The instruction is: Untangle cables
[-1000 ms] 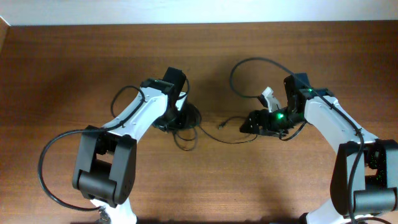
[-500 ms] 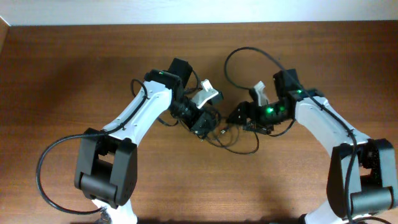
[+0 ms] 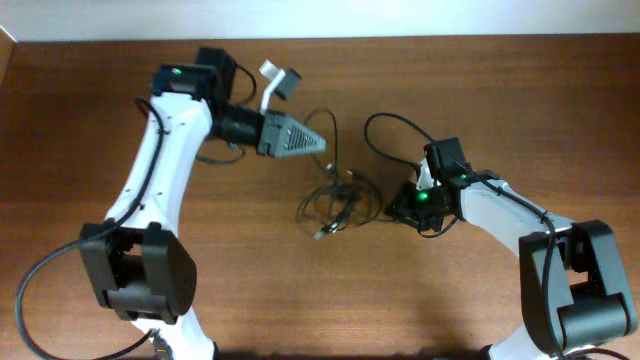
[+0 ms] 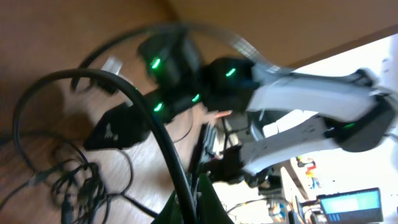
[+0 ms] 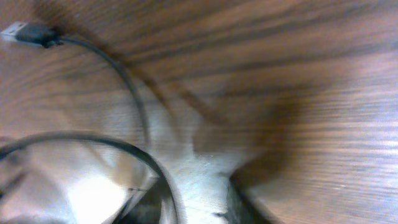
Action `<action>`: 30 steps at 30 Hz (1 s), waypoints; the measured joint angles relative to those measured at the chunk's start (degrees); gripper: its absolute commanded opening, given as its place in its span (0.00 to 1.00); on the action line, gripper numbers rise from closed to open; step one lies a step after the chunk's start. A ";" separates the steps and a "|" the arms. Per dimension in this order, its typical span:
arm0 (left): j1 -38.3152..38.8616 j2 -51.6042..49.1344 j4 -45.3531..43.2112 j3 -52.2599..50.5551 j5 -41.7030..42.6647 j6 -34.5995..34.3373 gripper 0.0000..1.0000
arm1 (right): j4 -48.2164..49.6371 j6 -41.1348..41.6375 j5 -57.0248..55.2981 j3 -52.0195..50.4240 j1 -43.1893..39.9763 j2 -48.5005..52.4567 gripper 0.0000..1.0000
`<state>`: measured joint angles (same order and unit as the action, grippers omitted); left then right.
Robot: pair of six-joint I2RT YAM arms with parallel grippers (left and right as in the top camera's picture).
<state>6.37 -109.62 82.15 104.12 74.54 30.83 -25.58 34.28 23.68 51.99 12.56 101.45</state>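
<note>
- A brown wooden table (image 3: 500,90) fills the overhead view, with a strip of pale wall (image 3: 320,18) along its far edge.
- The thin black cables (image 3: 338,205) lie as one loose tangled bundle near the middle of the table, between the two grippers.
- The left gripper (image 3: 322,143) hangs above the table, up and to the left of the bundle, with its fingers pressed together. One strand rises from the bundle to its tip and seems to be pinched there.
- The right gripper (image 3: 398,206) is low at the right edge of the bundle. It is partly open and closing, but I cannot tell if it holds a strand.
- A thicker black cable (image 3: 405,123) makes a loop behind the right arm and joins this arm. It is near the bundle but apart from it.
- In the right wrist view, one small plug with a silver tip (image 5: 25,34) lies on the wood at the end of a strand, and a second strand curves below it.
- In the left wrist view, the strand near the camera crosses the picture and hides part of the black right gripper (image 4: 311,99). The room behind is blurred.
- Count: two arms, two grippers, one bundle, one plug that shows clearly. The number of strands in the tangle I cannot make out.
</note>
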 measured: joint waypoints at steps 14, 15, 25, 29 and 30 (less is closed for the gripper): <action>1.92 0.00 -2.34 8.37 -54.80 -36.11 0.00 | -13.05 -11.19 6.43 4.07 -5.77 -6.21 0.04; 2.82 0.00 -3.34 7.41 -57.22 -37.46 0.00 | -14.36 -11.72 6.58 4.39 -5.77 -6.82 0.04; 5.03 -0.09 -11.69 -10.86 -75.82 -49.92 0.10 | -21.64 -24.20 20.92 9.68 -5.77 -6.91 0.04; 4.98 -0.26 -14.23 -17.84 -77.11 -50.62 0.59 | -22.05 -24.48 20.70 9.68 -5.77 -6.91 0.05; 4.72 -0.33 -14.05 -18.05 -77.05 -50.12 0.77 | -22.23 -24.65 20.11 9.68 -5.77 -6.91 0.25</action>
<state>11.09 -109.95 68.10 86.06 -2.50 -19.29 -47.81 9.63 43.79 61.67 6.79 94.54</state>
